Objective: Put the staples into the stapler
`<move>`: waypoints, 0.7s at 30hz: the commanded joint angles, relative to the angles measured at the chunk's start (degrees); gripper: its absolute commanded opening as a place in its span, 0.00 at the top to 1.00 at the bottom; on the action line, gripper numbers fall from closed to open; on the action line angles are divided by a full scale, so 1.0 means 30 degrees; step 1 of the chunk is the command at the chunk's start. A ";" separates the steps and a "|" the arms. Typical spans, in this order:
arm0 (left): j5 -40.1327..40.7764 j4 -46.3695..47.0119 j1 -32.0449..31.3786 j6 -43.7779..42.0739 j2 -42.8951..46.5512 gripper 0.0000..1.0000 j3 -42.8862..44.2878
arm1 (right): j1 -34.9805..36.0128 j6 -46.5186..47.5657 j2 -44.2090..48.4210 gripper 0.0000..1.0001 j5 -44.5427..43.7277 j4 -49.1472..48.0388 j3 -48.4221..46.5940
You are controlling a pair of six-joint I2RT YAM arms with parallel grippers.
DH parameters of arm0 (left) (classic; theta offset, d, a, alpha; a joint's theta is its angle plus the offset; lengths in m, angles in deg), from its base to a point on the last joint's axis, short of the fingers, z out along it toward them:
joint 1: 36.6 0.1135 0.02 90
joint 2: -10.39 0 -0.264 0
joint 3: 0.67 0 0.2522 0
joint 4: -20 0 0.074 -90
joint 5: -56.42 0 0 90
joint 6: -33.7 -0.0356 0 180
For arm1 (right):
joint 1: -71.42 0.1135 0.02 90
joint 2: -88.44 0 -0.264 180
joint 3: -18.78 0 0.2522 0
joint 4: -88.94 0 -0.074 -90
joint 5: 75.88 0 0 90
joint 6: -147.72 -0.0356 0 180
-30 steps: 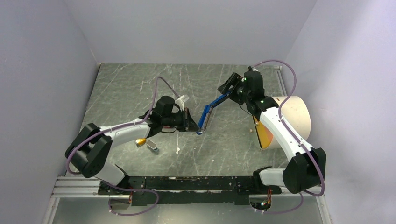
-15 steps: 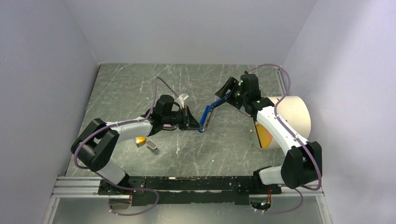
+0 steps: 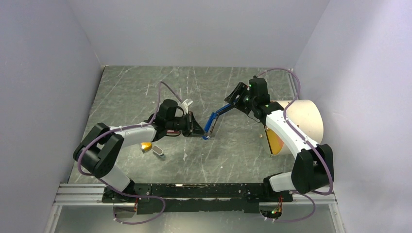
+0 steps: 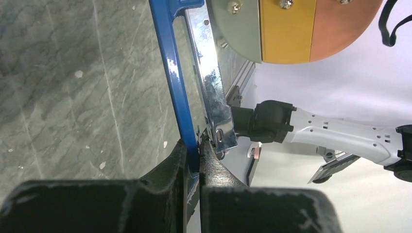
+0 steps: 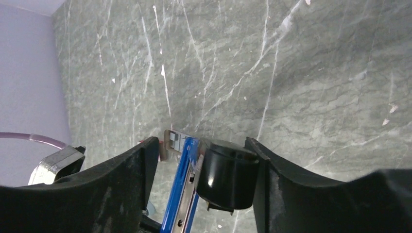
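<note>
Nearest, just off the left arm's elbow on the grey marbled worktop (image 3: pixel 233 155): small orange-yellow block (image 3: pixel 145 146) with a dark little piece (image 3: pixel 158 152) just beside it. Slightly right of those, a tiny pale sliver (image 3: pixel 185 156), too small to identify.

Farther in, mid-worktop: left pincer (image 4: pixel 193 154) pressed together on the low end of the stapler (image 3: pixel 210 125), thin blue edge nipped between black fingers. Stapler hinged apart, with blue bar and shiny metal rail (image 4: pixel 214 97) diverging and upper part slanting up off the worktop toward the right arm.

Off to the right at about that depth: large cream drum (image 3: pixel 306 119) on its side, orange face showing.

Farthest: right pincer (image 5: pixel 201 145) spread wide astride the stapler's raised end, black round knob (image 5: pixel 227 172) close against one finger. Merely straddling, not gripping.
</note>
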 commanded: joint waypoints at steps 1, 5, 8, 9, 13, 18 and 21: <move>-0.1800 0.1287 0.0172 -0.0926 0.1027 0.95 -0.0087 | -0.0127 -0.0042 -0.0321 0.35 -0.0239 0.0118 -0.0801; -0.2058 0.0885 0.0175 -0.1311 0.1419 0.95 -0.0159 | -0.0234 -0.0312 -0.0510 0.44 -0.0301 -0.0123 -0.0718; -0.2417 0.0897 0.0226 -0.1206 0.1544 0.95 -0.0188 | -0.0251 -0.0373 -0.0721 0.44 -0.0343 -0.0091 -0.0840; -0.2485 0.0831 0.0273 -0.1174 0.1597 0.95 -0.0246 | -0.0251 -0.0406 -0.0726 0.41 -0.0358 -0.0081 -0.0871; -0.2395 0.1404 0.0517 -0.0090 0.1732 0.95 -0.0750 | -0.0251 -0.0030 -0.0221 0.22 0.0327 -0.0614 -0.0644; -0.2055 0.5042 0.0560 0.3029 0.1310 0.95 -0.1683 | -0.0251 0.0036 0.0508 0.11 0.2183 -0.2162 0.0633; -0.1697 0.6185 0.0556 0.3710 0.0928 0.95 -0.1654 | -0.0251 -0.0128 0.0360 0.10 0.2623 -0.1859 0.0838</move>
